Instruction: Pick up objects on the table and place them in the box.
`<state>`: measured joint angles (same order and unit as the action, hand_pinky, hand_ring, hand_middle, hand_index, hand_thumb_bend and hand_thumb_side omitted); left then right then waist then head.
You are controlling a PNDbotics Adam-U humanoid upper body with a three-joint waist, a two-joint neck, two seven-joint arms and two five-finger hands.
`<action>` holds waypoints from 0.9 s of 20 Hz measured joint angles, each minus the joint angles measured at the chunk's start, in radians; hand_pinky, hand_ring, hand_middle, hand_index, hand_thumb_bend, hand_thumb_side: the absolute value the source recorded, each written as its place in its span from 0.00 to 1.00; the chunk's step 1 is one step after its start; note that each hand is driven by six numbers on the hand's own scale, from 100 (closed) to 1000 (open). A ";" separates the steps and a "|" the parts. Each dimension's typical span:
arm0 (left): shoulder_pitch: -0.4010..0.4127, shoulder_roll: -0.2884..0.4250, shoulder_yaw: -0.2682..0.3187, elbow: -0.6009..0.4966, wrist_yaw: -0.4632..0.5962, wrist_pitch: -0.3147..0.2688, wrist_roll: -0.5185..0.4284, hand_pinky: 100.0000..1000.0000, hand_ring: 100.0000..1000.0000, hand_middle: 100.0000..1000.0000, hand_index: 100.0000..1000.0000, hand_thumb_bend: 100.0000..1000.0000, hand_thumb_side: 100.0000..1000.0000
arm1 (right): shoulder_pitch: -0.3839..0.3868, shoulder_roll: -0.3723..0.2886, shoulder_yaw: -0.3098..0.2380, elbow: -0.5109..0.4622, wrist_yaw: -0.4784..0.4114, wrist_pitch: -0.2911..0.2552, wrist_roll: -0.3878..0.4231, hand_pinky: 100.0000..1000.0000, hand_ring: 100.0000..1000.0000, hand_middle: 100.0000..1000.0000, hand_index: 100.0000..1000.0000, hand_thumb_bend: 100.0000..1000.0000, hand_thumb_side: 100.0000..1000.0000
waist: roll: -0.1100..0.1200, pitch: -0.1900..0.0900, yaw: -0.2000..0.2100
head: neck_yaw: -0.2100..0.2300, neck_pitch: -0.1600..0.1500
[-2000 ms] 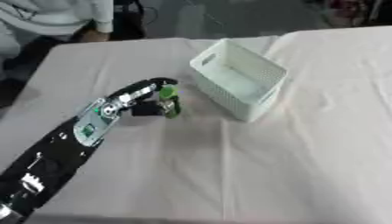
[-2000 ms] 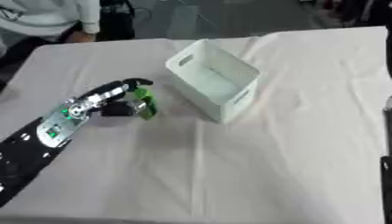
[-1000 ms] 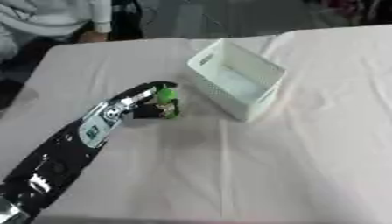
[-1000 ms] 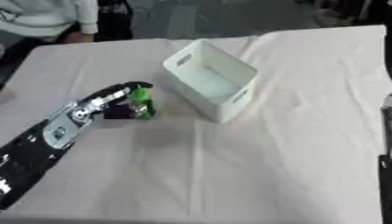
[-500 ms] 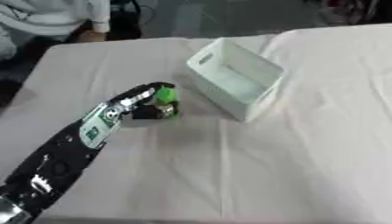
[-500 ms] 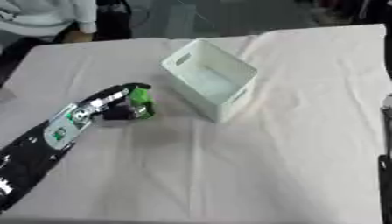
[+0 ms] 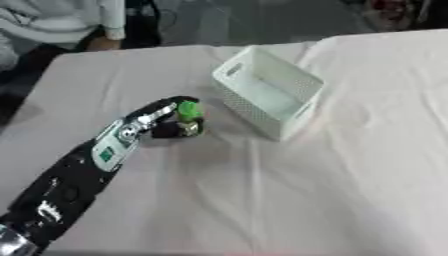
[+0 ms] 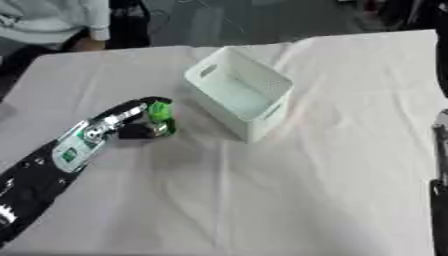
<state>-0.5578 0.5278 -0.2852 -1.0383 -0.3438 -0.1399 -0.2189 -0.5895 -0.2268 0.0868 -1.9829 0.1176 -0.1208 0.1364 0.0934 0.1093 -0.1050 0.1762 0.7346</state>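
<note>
Left eye view, near to far. The robot's left arm [image 7: 70, 185], black with a pale panel bearing a green patch, enters from the lower left corner and reaches diagonally up across the table [image 7: 289, 200], which is covered with a pale cloth. At the arm's far end the left hand [image 7: 162, 120] has its fingers curled round a small bottle [image 7: 187, 119] with a bright green cap; the thumb side cannot be made out clearly. The bottle stands roughly upright, and whether its base touches the cloth or is raised just above it cannot be told. It is outside the box, on the box's left side, near its nearer long wall but apart from it.

Beyond and to the right of the bottle stands the box [image 7: 302, 82], a white plastic basket with a perforated wall and a handle slot in its far short end. It sits askew on the cloth, its long axis running from upper left to lower right, and its inside shows nothing but pale floor.

In the right eye view a dark strip of the right arm [image 8: 440, 150] shows along the right edge; the right hand itself does not appear in either view.
</note>
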 measured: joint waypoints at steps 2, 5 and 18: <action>-0.001 -0.001 0.002 0.004 -0.004 -0.002 0.002 0.99 0.83 0.97 1.00 0.26 0.64 | 0.000 0.000 0.001 0.000 0.000 0.000 0.000 0.35 0.26 0.38 0.50 0.00 1.00 | 0.000 0.000 0.000 | 0.000 0.000; -0.005 -0.004 0.005 0.010 -0.008 -0.004 0.003 0.99 0.83 0.97 1.00 0.25 0.64 | 0.000 0.000 0.002 0.000 0.000 0.000 0.000 0.35 0.26 0.38 0.50 0.00 1.00 | 0.000 0.000 -0.001 | 0.000 0.000; -0.016 -0.018 0.018 0.033 -0.032 -0.011 0.011 0.88 0.76 0.94 1.00 0.21 0.60 | -0.001 0.000 0.002 0.000 0.000 0.000 0.000 0.35 0.26 0.38 0.50 0.00 1.00 | 0.000 0.000 -0.003 | 0.000 0.000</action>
<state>-0.5743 0.5097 -0.2675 -1.0050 -0.3758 -0.1512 -0.2083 -0.5905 -0.2264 0.0888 -1.9829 0.1176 -0.1210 0.1361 0.0935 0.1093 -0.1081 0.1762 0.7343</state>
